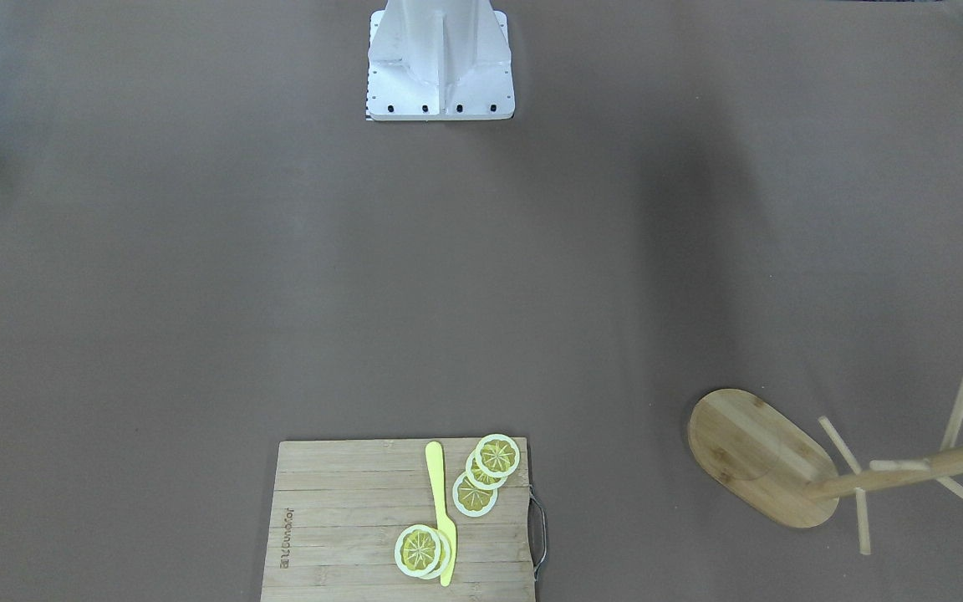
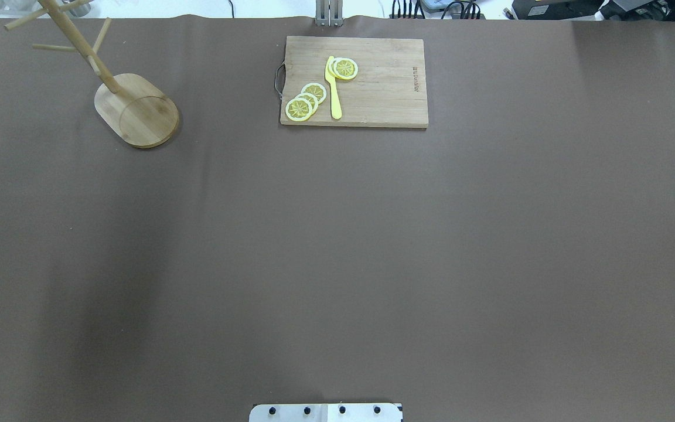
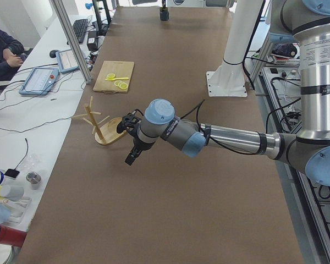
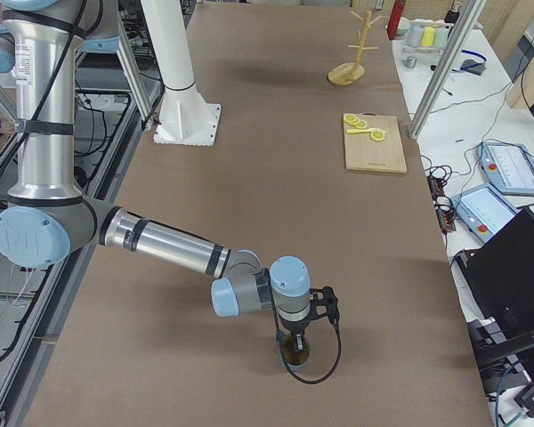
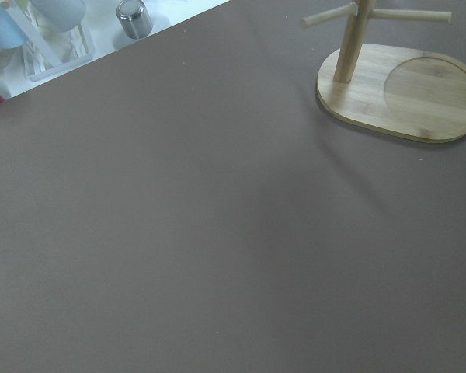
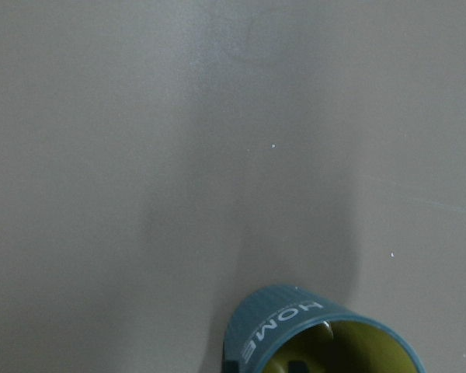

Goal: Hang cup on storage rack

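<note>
The slate-blue cup point(image 6: 295, 326) with a yellow inside and white "HOME" lettering stands upright on the brown table, at the bottom of the right wrist view. In the exterior right view my right gripper point(image 4: 295, 342) hangs right over the cup point(image 4: 295, 356); it is partly open; I cannot tell if it is closing. The bamboo storage rack point(image 2: 138, 111) stands upright at the far left, all pegs bare; it also shows in the front view point(image 1: 761, 456) and the left wrist view point(image 5: 404, 93). My left gripper point(image 3: 131, 159) hovers near the rack point(image 3: 102, 129); I cannot tell its state.
A wooden cutting board point(image 2: 384, 82) with lemon slices point(image 2: 305, 101) and a yellow knife point(image 2: 333, 88) lies at the far middle of the table. The robot's white base point(image 1: 440, 67) is at the near edge. Bottles and containers point(image 5: 54, 31) stand beyond the table's left end.
</note>
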You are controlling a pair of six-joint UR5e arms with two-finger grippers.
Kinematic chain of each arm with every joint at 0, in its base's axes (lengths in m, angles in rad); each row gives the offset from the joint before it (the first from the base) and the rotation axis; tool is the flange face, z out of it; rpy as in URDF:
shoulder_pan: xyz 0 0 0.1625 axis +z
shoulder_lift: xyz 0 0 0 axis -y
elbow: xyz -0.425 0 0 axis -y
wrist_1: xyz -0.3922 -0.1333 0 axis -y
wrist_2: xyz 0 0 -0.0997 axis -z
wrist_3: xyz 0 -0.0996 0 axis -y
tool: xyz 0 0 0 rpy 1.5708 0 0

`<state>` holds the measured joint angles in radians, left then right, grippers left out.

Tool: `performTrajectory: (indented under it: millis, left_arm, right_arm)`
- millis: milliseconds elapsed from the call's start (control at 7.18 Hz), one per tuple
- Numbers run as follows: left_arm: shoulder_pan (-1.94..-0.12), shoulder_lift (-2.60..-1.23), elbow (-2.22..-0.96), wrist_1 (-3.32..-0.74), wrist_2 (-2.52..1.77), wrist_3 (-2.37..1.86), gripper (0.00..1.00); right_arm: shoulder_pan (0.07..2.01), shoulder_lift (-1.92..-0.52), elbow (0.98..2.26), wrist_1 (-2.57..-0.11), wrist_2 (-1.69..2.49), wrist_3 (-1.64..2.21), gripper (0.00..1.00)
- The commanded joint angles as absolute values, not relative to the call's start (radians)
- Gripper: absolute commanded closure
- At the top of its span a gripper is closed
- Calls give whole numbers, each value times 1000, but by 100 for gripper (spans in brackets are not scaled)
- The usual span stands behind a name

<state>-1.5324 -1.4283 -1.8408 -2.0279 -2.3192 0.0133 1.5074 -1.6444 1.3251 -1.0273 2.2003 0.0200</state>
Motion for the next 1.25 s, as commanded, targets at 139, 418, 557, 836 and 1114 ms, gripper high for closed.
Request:
performTrajectory:
  millis: [139,418,557,836,1114]
  left_arm:
    - [-1532,-1428,-1841,-2028,-2315,14,1]
    - [-1532,-1430,-1835,-2028,-2316,14,1]
    - [-1532,-1430,-1835,-2028,-2316,12,1]
    - [-1532,-1430,-1835,-2028,-2316,8,1]
    - [-1531,-1430,-1835,-2028,-2316,5,1]
  right_arm:
    - [1506,-1634,1316,-1015,2201,21,92]
    - [1508,-1618,1333,-1015,2203,25,100]
    - [1508,-1608,1339,-1015,2209,25,100]
    - [1509,-1575,1385,-1031,2214,38,100]
    - [1508,-1560,1524,-1125,2217,261,100]
